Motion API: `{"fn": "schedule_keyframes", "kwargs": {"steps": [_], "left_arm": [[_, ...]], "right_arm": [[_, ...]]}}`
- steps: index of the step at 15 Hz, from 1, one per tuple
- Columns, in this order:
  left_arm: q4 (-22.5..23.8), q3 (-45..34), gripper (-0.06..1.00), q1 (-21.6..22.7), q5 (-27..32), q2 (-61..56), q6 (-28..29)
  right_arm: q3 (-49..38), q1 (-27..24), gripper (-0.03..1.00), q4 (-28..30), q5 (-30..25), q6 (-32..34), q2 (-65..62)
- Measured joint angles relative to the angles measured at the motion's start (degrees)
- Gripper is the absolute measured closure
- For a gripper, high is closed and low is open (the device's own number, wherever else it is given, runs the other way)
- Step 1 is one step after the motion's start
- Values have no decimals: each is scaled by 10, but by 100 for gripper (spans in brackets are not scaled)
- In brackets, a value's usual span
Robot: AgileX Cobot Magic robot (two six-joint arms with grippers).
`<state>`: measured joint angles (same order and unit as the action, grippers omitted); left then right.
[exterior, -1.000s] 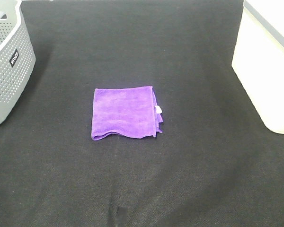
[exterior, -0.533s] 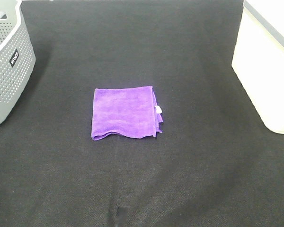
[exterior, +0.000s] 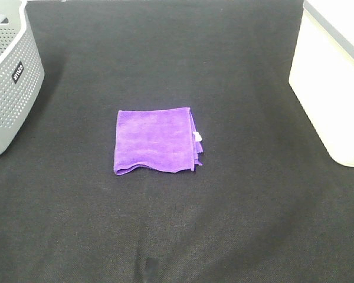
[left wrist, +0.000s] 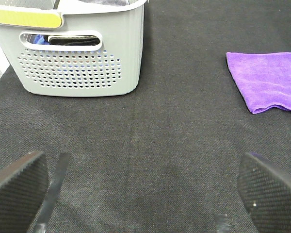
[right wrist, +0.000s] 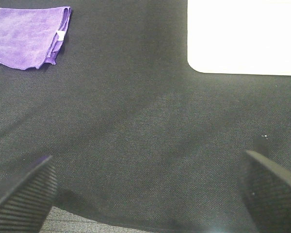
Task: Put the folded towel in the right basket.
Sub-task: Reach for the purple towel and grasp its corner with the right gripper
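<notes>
Towel (exterior: 157, 140) hasn't moved: flat on table (exterior: 253, 224), well apart from both baskets. Left gripper (left wrist: 144, 194) and right gripper (right wrist: 148, 194) spread wide, empty. Grey basket (exterior: 12, 76) holds dark items (left wrist: 68, 40); white basket (exterior: 333, 88) interior unseen. Towel near-square, slightly wider left-right, tag (exterior: 197, 137) edge facing white basket.

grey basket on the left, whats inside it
Through the handle slot of the grey basket, the left wrist view shows a dark item and a blue item. The walls hide the rest, so how full it is cannot be told.
</notes>
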<state>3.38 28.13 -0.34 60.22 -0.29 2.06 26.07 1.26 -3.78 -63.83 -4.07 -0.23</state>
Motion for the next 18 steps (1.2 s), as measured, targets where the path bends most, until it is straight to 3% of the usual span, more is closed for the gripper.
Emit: {"fn": "schedule_keyframes", "kwargs": {"steps": [18], "left_arm": [[0, 0, -4, 0, 0, 0, 0]], "right_arm": [[6, 0, 1, 1, 3, -9, 11]]}}
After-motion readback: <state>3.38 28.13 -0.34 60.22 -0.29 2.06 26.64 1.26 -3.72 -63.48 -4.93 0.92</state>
